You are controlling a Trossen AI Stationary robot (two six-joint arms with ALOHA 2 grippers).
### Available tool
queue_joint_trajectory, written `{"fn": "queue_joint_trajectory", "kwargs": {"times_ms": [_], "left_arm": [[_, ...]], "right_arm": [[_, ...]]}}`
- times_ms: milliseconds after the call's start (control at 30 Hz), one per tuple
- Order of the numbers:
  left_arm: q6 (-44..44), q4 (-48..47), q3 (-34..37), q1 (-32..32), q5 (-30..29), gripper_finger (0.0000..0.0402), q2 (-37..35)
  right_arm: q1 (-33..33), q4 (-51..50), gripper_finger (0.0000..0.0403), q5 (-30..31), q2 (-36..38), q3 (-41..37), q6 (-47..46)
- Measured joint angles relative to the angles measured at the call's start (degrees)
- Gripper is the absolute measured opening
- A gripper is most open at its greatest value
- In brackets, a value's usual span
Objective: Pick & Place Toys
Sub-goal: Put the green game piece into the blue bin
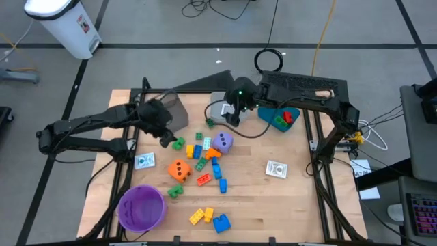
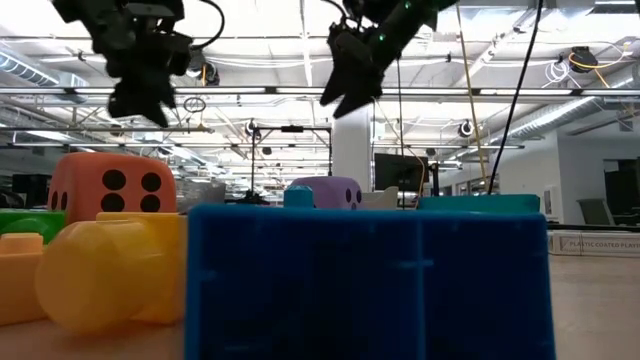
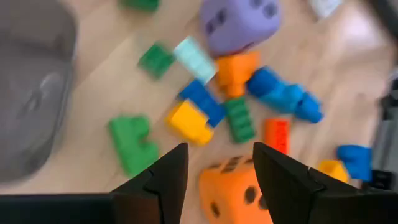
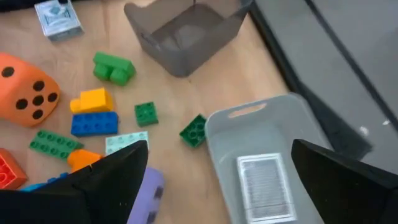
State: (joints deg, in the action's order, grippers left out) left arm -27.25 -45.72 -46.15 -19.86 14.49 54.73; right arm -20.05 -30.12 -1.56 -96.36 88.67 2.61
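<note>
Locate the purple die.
In the high view the purple die sits mid-table, just above the brick cluster, up and right of the orange die and below the white bin.

A purple round bowl [image 1: 142,208] is set near the tabletop's [image 1: 287,205] front-left corner. A grey bin [image 1: 172,109] and a white bin [image 1: 220,109] are placed along the back edge, a teal bin [image 1: 278,120] toward the back-right corner.

Glossy plastic bricks [image 1: 199,152], matt wooden table [image 1: 287,205], smooth translucent grey bin [image 4: 180,28]
</note>
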Motion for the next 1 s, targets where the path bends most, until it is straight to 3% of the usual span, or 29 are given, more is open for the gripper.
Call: {"fn": "queue_joint_trajectory", "kwargs": {"times_ms": [133, 433, 1000], "left_arm": [[-5.7, -2.8, 0.0, 4.4, -7.3, 0.0189, 0.0], [-13.3, -2.6, 0.0, 10.8, -12.8, 0.0189, 6.8], [-21.0, 0.5, 0.1, 9.8, -17.6, 0.0189, 28.1]], "right_arm": [[-0.1, 0.8, 0.0391, -0.1, 0.1, -3.8, -3.5], [1.1, 1.1, 0.0391, -0.4, 1.7, -8.4, -3.1], [1.0, 0.8, 0.0391, -0.1, 17.7, -17.3, -0.9]]}}
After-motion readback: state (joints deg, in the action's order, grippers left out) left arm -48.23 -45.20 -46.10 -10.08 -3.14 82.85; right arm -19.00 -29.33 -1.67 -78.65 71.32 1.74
